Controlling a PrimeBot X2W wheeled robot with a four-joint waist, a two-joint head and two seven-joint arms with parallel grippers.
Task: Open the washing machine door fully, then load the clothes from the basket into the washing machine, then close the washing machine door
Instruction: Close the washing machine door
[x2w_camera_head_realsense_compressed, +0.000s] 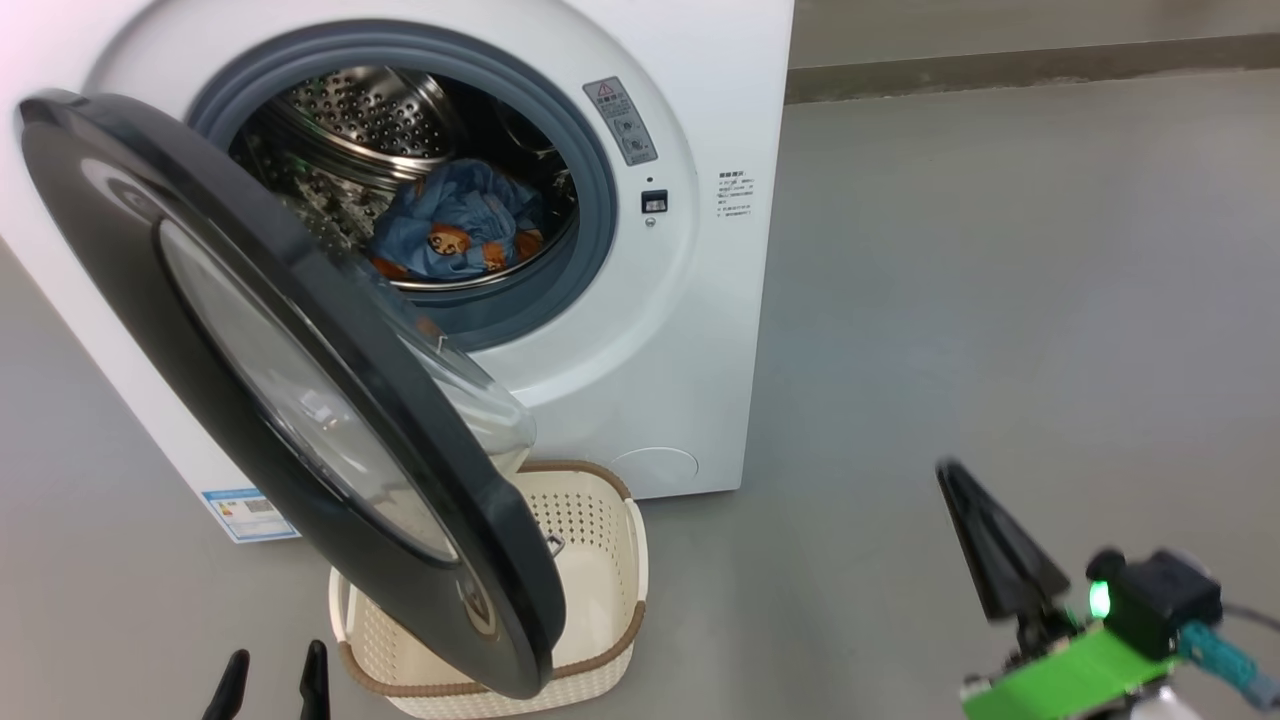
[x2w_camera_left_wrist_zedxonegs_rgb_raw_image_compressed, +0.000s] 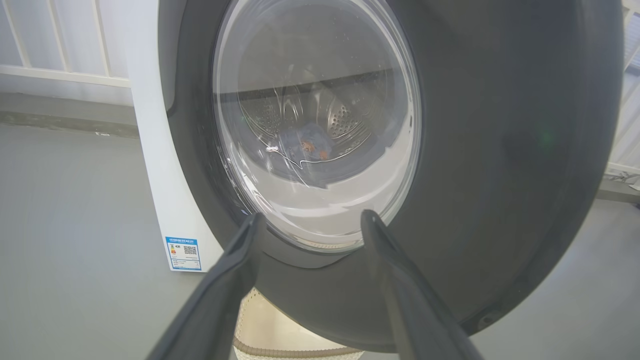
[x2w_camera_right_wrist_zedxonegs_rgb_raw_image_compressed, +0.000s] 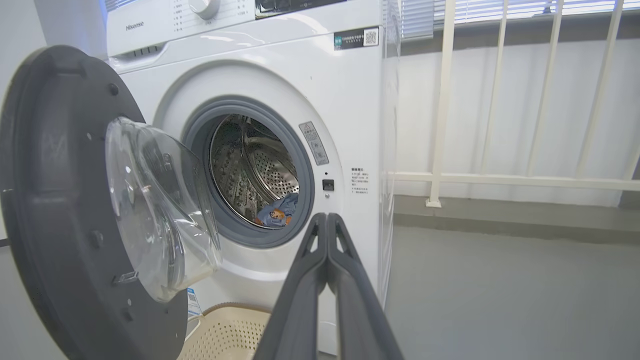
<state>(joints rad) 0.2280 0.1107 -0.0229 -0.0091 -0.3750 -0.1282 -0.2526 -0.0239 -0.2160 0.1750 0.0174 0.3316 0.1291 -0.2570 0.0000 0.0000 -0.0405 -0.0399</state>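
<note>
In the head view the washing machine (x2w_camera_head_realsense_compressed: 640, 380) stands with the washing machine door (x2w_camera_head_realsense_compressed: 280, 380) swung out at an angle over the basket (x2w_camera_head_realsense_compressed: 600, 560), and the blue printed clothes (x2w_camera_head_realsense_compressed: 460, 225) lie bunched inside the steel drum (x2w_camera_head_realsense_compressed: 370, 120). What shows of the basket's inside is bare. So loading looks finished, and closing is the step in hand. The left gripper (x2w_camera_head_realsense_compressed: 277, 655) sits low at the lower left with its fingers parted and nothing between them. The right gripper (x2w_camera_head_realsense_compressed: 955, 480) is off to the right, well apart from the machine, fingers pressed together on nothing. The left wrist view looks straight at the door's outer face between widely spread fingers; the clothes show faintly through the glass. The right wrist view sees the door's inner side, the bowl window bulging towards the opening, past fingers closed flat to each other. Next, I judge, comes a steady push from the right gripper on the door's black rim — swinging it round to the gasket until it latches, with no cloth trailing over the lip.
</note>
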